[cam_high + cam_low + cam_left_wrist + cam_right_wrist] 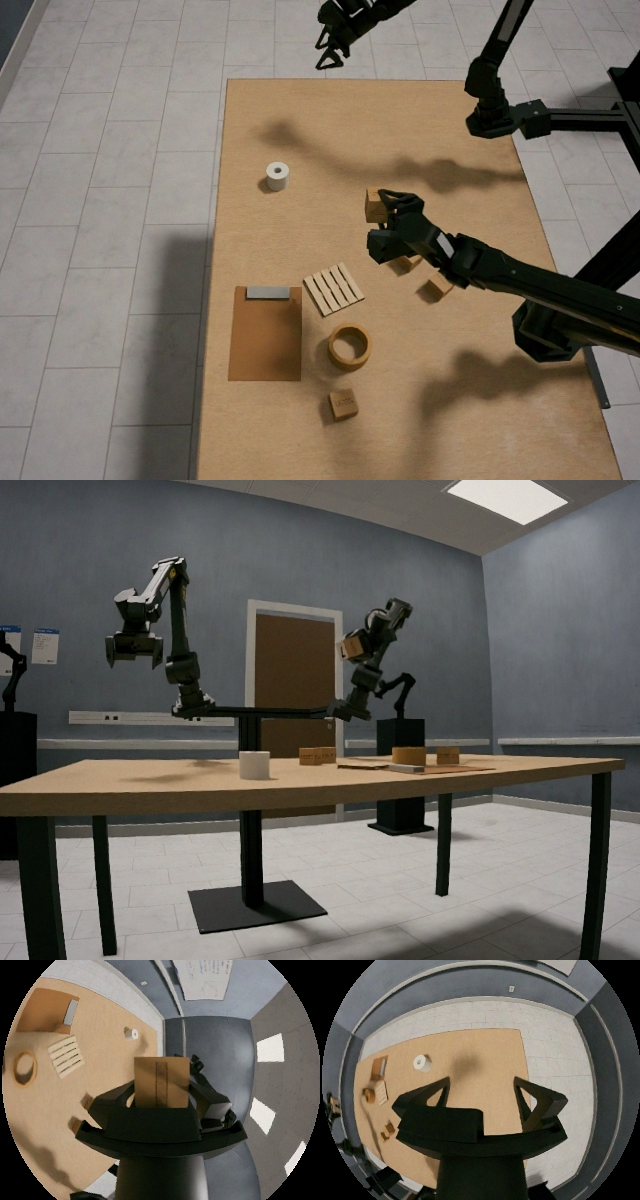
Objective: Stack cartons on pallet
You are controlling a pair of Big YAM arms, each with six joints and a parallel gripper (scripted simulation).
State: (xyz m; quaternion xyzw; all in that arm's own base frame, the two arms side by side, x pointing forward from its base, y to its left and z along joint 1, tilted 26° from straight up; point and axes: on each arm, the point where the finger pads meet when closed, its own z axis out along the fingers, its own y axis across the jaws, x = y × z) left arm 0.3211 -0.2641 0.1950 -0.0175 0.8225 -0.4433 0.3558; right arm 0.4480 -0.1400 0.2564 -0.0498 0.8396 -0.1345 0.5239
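Cartons, quantity four: one raised carton (375, 206) (354, 648) (161, 1082) near the centre of the top view, two cartons (408, 263) (310, 756) right of centre, one lower carton (343, 404) (447, 755) at lower centre. Also counted: one slatted pallet (333, 289) (361, 766) (65, 1055) (381, 1092), one clipboard (266, 335) (465, 770) (42, 1010) (377, 1067), one tan ring (349, 364) (408, 755) (34, 1070) (371, 1096), one white roll (277, 183) (254, 765) (131, 1034) (426, 1066). Four single items are thus listed besides the cartons.

A white roll (277, 176) (254, 765) (131, 1034) (422, 1063) is standing upright on the table (289, 232) (170, 790) (110, 1065) (485, 1055). A brown clipboard (265, 338) (460, 770) (44, 1010) (378, 1069) is lying flat, its metal clip (268, 292) (406, 768) (71, 1012) (383, 1067) showing, and a tan ring (336, 361) (408, 755) (35, 1067) (368, 1095) is resting near it.
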